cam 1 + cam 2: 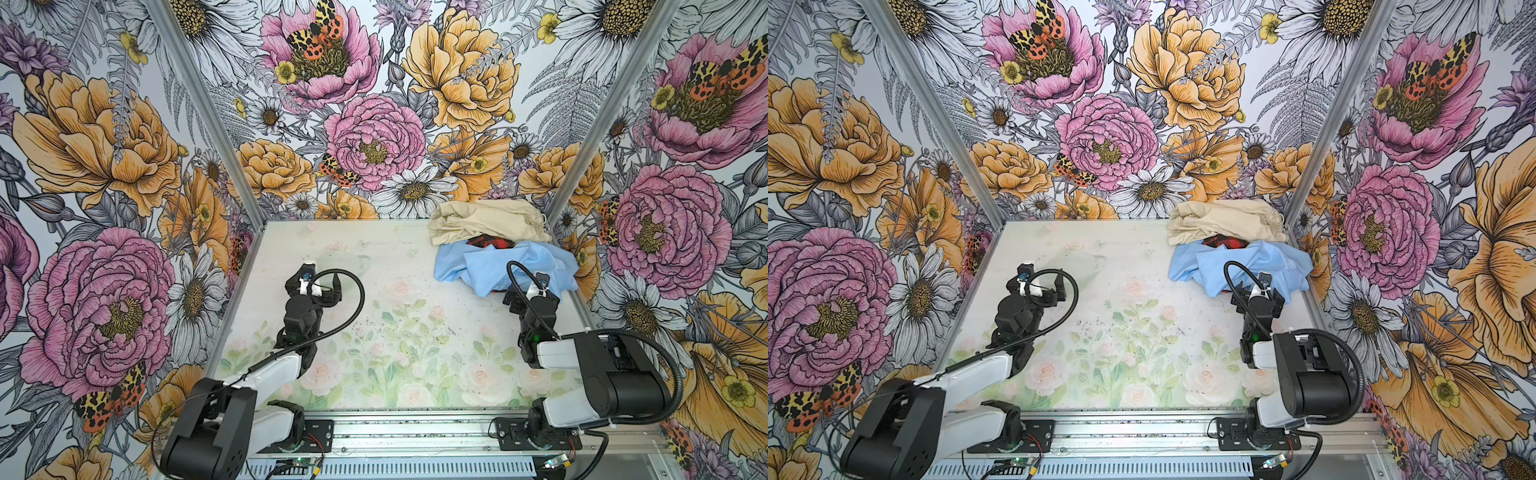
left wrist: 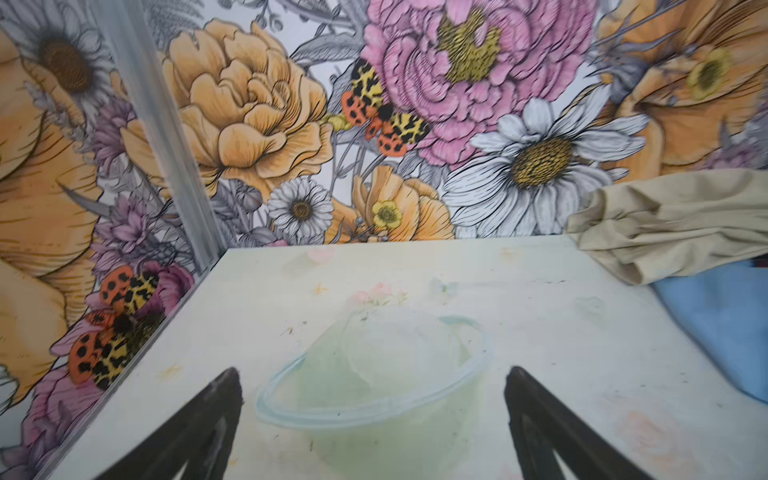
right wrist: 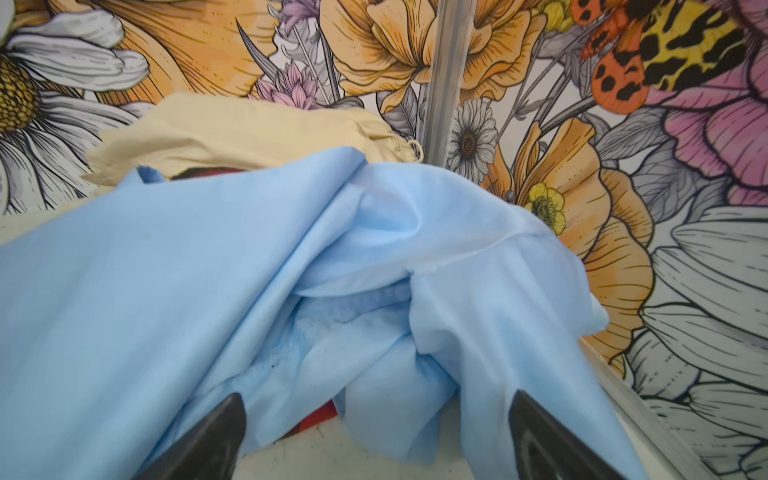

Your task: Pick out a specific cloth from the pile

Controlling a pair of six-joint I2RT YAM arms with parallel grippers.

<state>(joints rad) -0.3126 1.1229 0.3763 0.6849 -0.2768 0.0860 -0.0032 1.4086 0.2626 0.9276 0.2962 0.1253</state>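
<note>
The red-and-black cloth (image 1: 486,242) lies tucked inside the pile (image 1: 478,268), far right on the bench (image 1: 374,257). Both arms' jaws are spread wide and hold nothing, so the picking is all left to do.

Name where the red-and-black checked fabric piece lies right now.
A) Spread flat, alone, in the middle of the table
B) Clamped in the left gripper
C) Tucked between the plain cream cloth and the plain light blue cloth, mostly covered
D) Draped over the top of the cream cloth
C: in a top view the red-and-black checked cloth only peeks out between the plain cream cloth behind it and the plain light blue cloth in front.
</note>
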